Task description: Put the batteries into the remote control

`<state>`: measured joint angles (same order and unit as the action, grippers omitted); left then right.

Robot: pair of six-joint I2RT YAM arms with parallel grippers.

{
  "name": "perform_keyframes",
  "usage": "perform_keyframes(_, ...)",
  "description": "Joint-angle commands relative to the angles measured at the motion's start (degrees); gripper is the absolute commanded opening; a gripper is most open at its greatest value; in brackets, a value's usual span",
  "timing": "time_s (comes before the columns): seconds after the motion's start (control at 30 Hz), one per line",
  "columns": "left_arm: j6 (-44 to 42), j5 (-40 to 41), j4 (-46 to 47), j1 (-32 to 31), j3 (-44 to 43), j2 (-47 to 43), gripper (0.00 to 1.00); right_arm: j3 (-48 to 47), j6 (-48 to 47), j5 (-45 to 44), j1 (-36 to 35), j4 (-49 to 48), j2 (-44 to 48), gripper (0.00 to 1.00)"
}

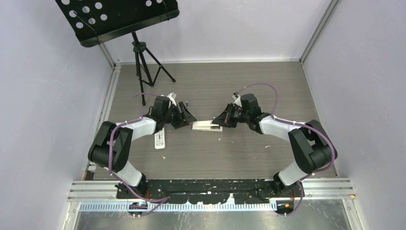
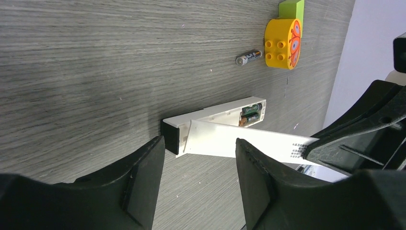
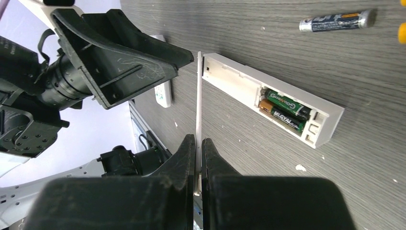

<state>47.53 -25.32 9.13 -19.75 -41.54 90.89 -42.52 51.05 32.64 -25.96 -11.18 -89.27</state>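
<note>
right pincer [image 3: 197,140] is clamped on the thin white cover [image 3: 198,96], held on edge, tip just beside the remote [image 3: 234,79] at its blank end. Cover's long axis is skewed off the remote's, so I'd swing it parallel over the bay. Two batteries [image 3: 285,110] are seated side by side, dark with green labels. A third battery [image 3: 335,21] lies loose on the desk [image 3: 287,48]. left pincer [image 2: 198,143] is apart, facing that same end.

3 batteries [image 3: 336,21], 2 remotes [image 3: 234,79], 1 cover [image 2: 230,139], 1 yellow toy [image 2: 282,43], 1 green block [image 2: 291,8]
</note>
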Motion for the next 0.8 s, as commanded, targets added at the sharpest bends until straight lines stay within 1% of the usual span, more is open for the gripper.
perform_keyframes(0.0,-0.8,-0.7,0.9,0.3,0.1,-0.3,0.56,0.3,2.0,2.2,0.2,-5.0,0.4,0.00)
perform_keyframes(0.1,-0.9,-0.6,0.8,0.3,0.1,-0.3,0.57,1.2,3.7,2.8,0.5,-7.7,1.3,0.00)
perform_keyframes(0.3,-1.1,-0.5,0.6,0.3,0.1,-0.1,0.58,0.3,1.8,2.5,0.6,-4.1,0.7,0.00)
perform_keyframes(0.57,-1.5,-0.6,0.3,0.3,0.0,0.2,0.57,-0.1,0.5,2.4,0.6,-2.1,-0.3,0.00)
perform_keyframes(0.67,-3.1,-0.6,-1.5,0.5,-0.8,-1.6,0.62,-1.5,-2.1,3.3,0.6,1.0,0.9,0.00)
perform_keyframes(0.73,-6.4,-1.5,-4.7,0.9,-2.3,-3.8,0.69,-3.1,-5.3,5.6,0.6,4.5,2.3,0.00)
perform_keyframes(0.77,-8.9,-2.6,-6.1,1.0,-3.4,-5.6,0.75,-4.2,-7.1,7.1,0.6,6.5,2.9,0.00)
